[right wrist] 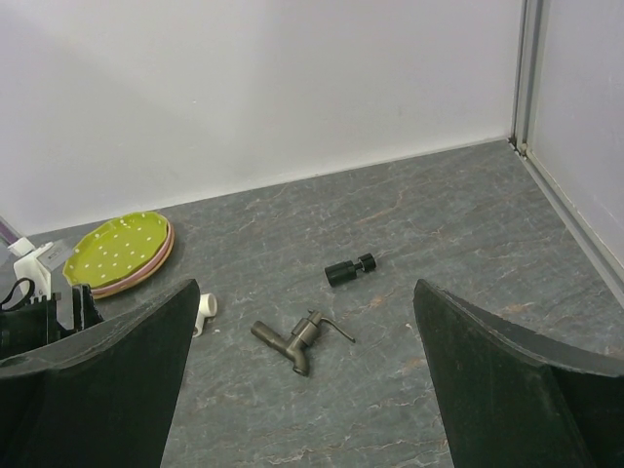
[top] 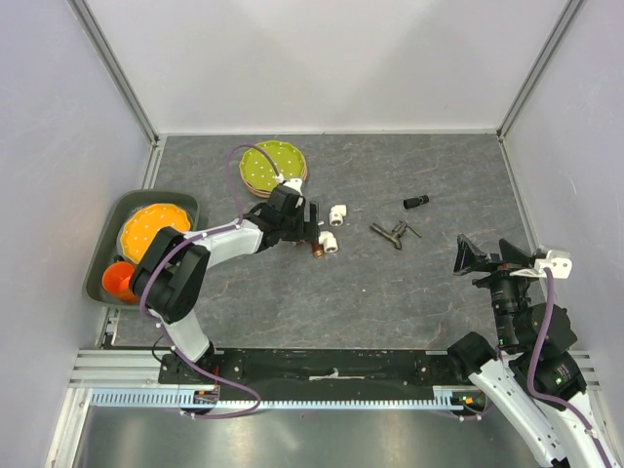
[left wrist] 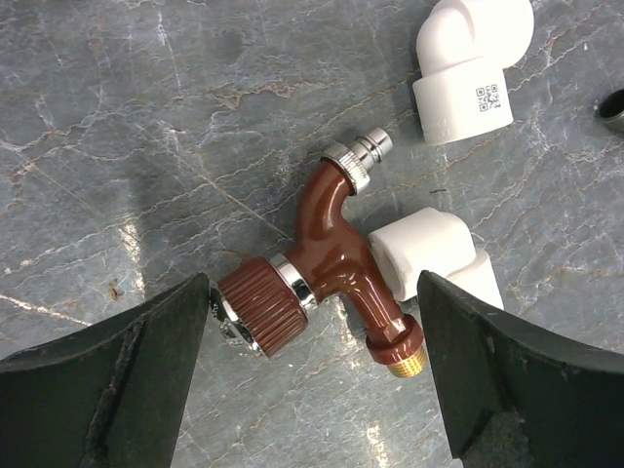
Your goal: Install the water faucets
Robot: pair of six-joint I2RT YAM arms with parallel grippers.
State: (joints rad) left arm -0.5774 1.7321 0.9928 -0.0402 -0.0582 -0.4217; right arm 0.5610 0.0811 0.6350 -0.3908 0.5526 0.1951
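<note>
While both end effectors (left wrist: 312, 292) (right wrist: 304, 292) stand released, white walls (top: 322, 58) enclose the grey marbled tabletop (top: 390, 292).

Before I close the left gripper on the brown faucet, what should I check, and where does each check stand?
1. Left gripper open: ok, the jaws stand wide.
2. Reddish-brown faucet between the fingers: ok, it lies flat on the table, roughly centred.
3. Closing path free: not ok, a white elbow fitting sits tight beside the faucet, and one finger would likely catch it.
4. Fingers low enough to grip: cannot tell from the wrist view.
5. Right gripper out of the way: ok, it is open and far off, facing the dark grey faucet, which lies untouched.
</note>
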